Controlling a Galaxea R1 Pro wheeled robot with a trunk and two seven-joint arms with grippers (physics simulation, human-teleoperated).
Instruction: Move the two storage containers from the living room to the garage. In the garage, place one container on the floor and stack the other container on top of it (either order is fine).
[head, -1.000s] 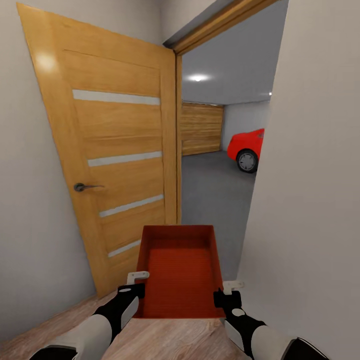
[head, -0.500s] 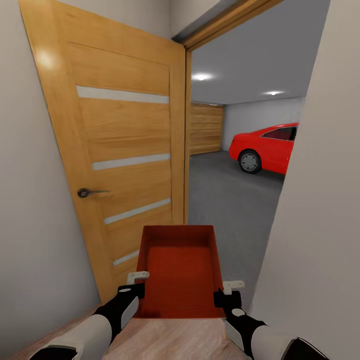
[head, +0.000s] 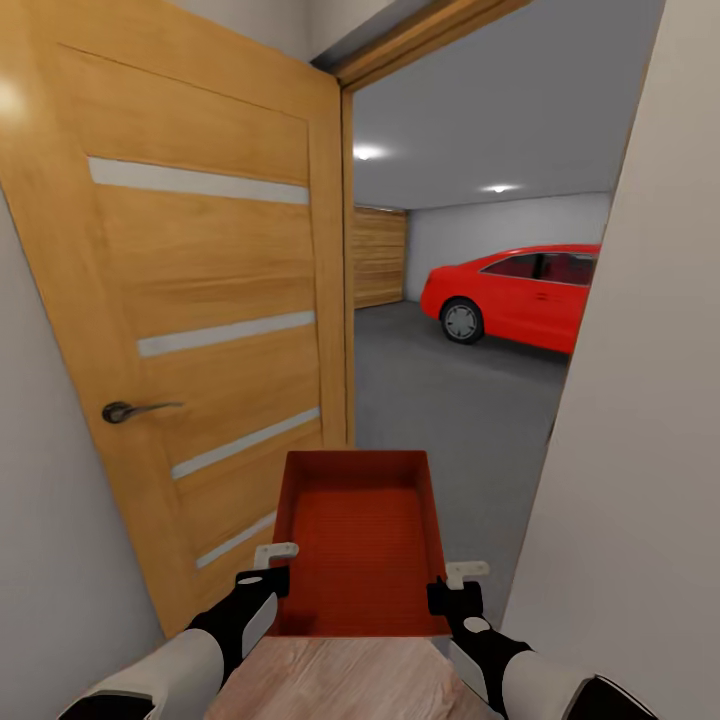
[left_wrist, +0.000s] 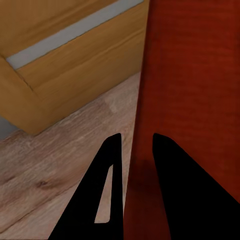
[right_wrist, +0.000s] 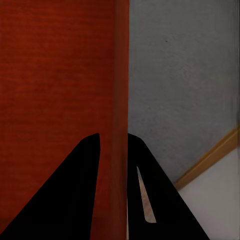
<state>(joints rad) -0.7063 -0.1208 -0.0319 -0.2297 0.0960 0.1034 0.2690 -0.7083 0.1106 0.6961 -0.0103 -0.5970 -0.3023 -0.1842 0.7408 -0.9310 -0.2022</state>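
One orange-red storage container (head: 358, 545) with a ribbed bottom is held level in front of me, over the threshold of the garage. My left gripper (head: 276, 577) is shut on its left wall and my right gripper (head: 446, 592) on its right wall. In the left wrist view the black fingers (left_wrist: 111, 190) pinch the red wall (left_wrist: 140, 125), gripper (left_wrist: 136, 137). The right wrist view shows that gripper (right_wrist: 114, 136) clamped on the other wall (right_wrist: 120, 75) the same way. The dark grey garage floor (head: 450, 400) lies just ahead. The second container is out of view.
An orange-wood door (head: 200, 300) with pale stripes and a lever handle (head: 130, 410) stands open close on my left. A pale wall (head: 640, 450) crowds the right. A red car (head: 520, 295) is parked at the garage's far right. Light wood planks (head: 340, 680) are underfoot.
The whole view has shifted: the door looms larger and further left, and more of the red car and garage shows. The container sits unchanged in both grippers.
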